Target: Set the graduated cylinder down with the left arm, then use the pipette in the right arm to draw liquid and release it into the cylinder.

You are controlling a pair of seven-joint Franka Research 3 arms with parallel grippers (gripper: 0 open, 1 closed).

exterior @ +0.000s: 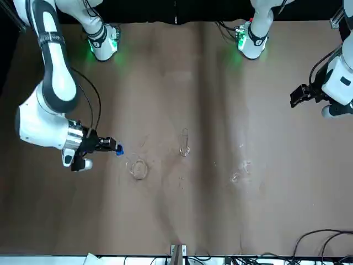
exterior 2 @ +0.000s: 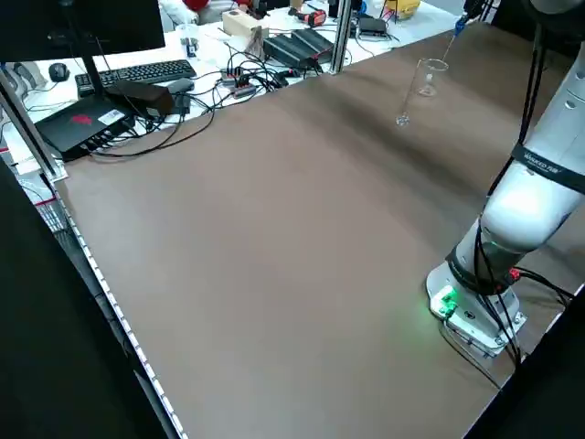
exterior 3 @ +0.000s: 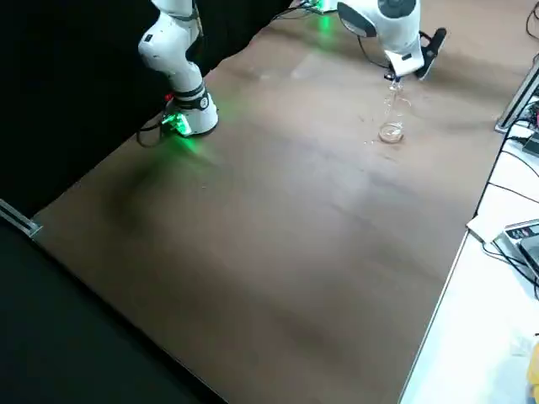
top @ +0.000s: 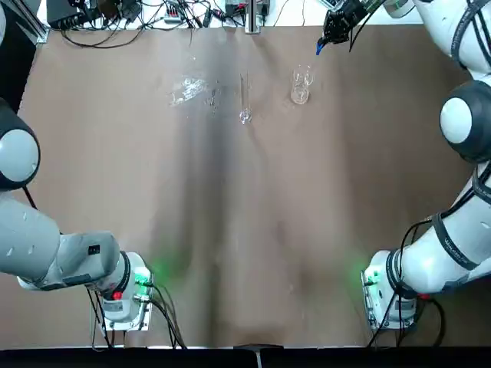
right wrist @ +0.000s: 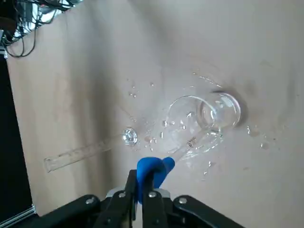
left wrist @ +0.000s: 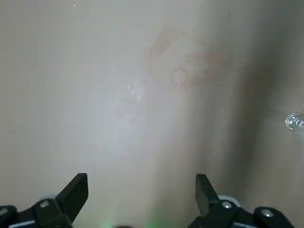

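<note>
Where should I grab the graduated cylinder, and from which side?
Judging by its upright pose, the graduated cylinder is best pinched around its narrow tube above the round foot, coming from the robot's left, since the beaker stands on its right.

You are seeing a left arm that is wearing smooth white shells with grey and dark joints; a small black square is marking its casing. Your right arm is showing the same rounded white segments, but black cables are running along it under black bands, one carrying pale lettering. A silver ribbed collar is circling its wrist. At both bases, at the table's near edge, green lights are glowing and small red parts are standing out. Your left gripper is showing blocky black fingers; your right gripper is displaying slimmer black ones, both with round silver screws.
</note>
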